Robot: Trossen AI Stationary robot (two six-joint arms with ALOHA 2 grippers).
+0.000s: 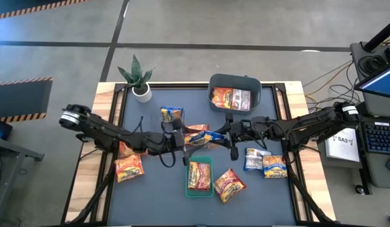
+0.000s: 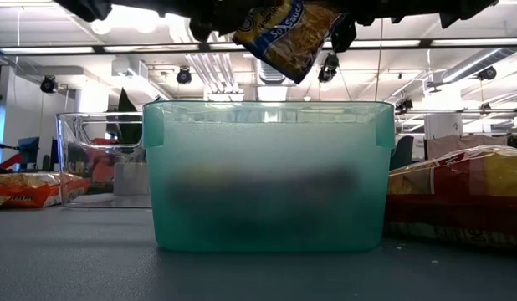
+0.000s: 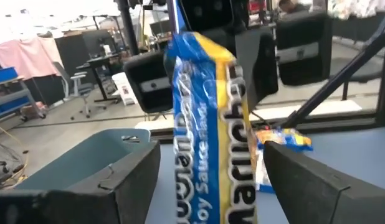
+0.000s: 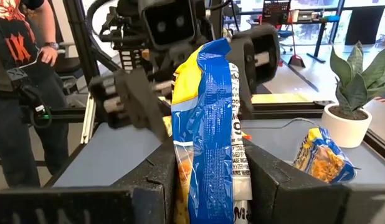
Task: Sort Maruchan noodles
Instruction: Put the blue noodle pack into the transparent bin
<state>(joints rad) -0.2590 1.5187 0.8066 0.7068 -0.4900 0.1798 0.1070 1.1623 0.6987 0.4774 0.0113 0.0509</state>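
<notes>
Sorting looks partly done. 1 orange packet [image 1: 199,174] lies in the green tray [image 1: 188,190] at 6 o'clock, and 2 packets [image 1: 231,98] sit in the grey-blue bin [image 1: 253,84] at 1 o'clock. Left loose on the table [image 1: 151,202] are orange ones at 8 o'clock [image 1: 129,167] and 5 o'clock [image 1: 229,184], a blue one at 11 o'clock [image 1: 171,114], plus a silver [image 1: 253,159] and a blue [image 1: 275,166] at 4 o'clock.

The blue-and-yellow packet [image 1: 204,137] hangs in the air at table centre, above the tray (a handover, I judge). The right gripper [image 1: 230,133] is clamped on it, and the left gripper is still part open around it. Its long axis runs roughly 9-to-3 between them, the flat faces standing on edge between the fingers.
</notes>
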